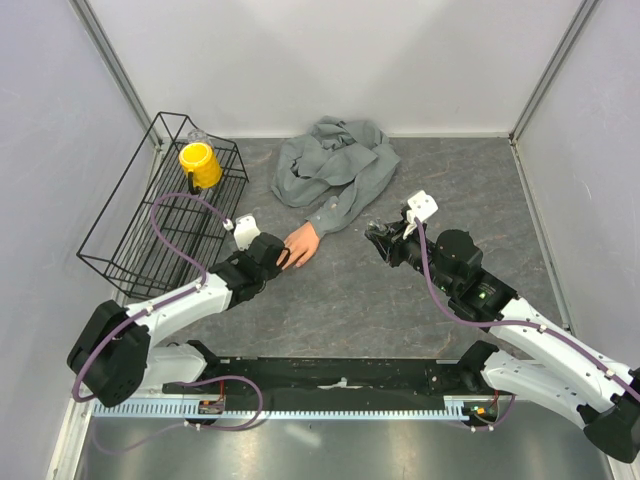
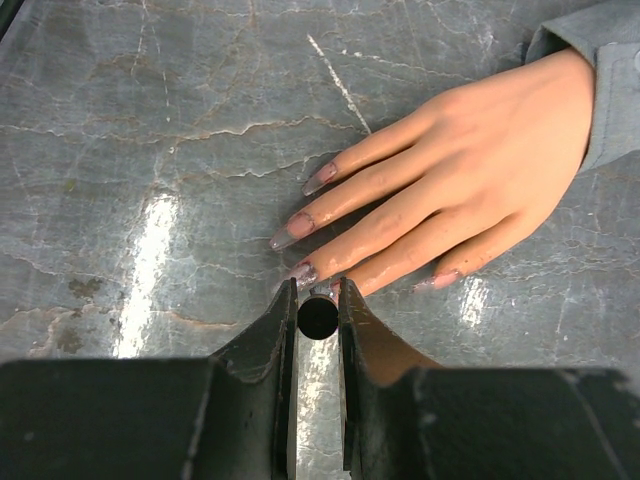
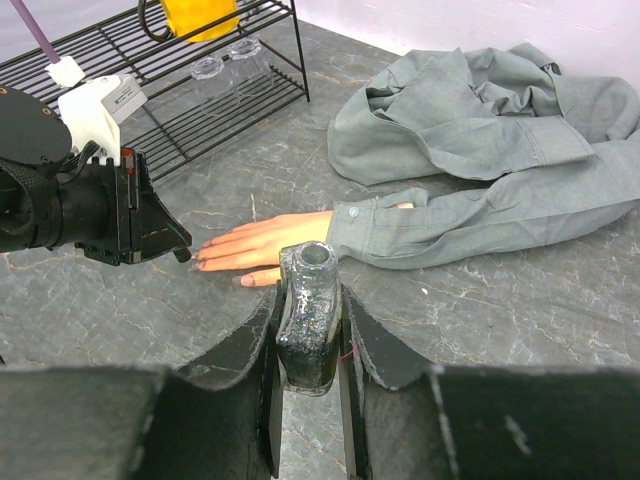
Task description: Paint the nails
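Four nails [image 2: 285,232] countable from the left wrist camera: long, pointed, greyish with a reddish tinge, at the fingertips of one peach mannequin hand [image 2: 480,170]. Lying palm down and flat on the grey marbled table [image 2: 150,120], fingers slightly spread, wrist inside a grey sleeve cuff [image 2: 610,80]. From overhead, too small to tell apart. From the right wrist camera, only pale tips at the fingers' ends.

Left gripper [image 2: 318,290] close against the third nail from the top of its own view, jaws drawn almost together and pinching one small dark round piece [image 2: 318,317]. Impossible to tell whether anything touches the nail. Seen end-on only here, and hidden under the gripper from above.

Right gripper [image 3: 310,300] well apart from the hand, across the table, clamped tight on one glass bottle [image 3: 305,335]. Upright, neck open, dark glittery contents. Shown clearly by the right wrist camera alone; overhead, just a dark shape at the fingers.

One grey shirt [image 1: 335,165] crumpled beyond the hand, sleeve running down to it. One black wire rack [image 1: 117,185] at the far left, with one yellow cup [image 1: 200,165] in it. Two clear glasses [image 3: 207,68] beside the cup in the right wrist view, but only one glimpsed from overhead.
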Available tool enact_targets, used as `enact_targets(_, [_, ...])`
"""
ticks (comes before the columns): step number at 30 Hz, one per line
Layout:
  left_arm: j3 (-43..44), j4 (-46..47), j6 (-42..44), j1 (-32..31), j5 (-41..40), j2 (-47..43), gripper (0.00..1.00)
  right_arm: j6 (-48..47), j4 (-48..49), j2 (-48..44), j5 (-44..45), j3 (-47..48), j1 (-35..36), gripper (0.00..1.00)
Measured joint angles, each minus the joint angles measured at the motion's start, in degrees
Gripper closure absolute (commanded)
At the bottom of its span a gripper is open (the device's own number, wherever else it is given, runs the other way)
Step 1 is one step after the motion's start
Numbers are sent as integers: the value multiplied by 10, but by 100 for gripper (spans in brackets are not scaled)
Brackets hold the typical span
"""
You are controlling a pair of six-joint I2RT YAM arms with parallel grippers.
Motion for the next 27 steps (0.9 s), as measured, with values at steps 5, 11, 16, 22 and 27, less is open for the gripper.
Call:
enact_targets(5, [0,-6,0,0,0,-4,98,0,0,0,-3,0,0,100])
enact_targets(11, [0,-12,0,0,0,-7,98,0,0,0,-5,0,-2,100])
enact_targets(16, [0,-12,0,0,1,-9,98,0,1,0,-7,0,-4,100])
enact_targets(22, [0,-17,0,0,3,-13,98,0,3,0,-7,0,-4,100])
enact_targets(27, [0,-20,0,0,4,-22,98,1,3,0,-8,0,-4,100])
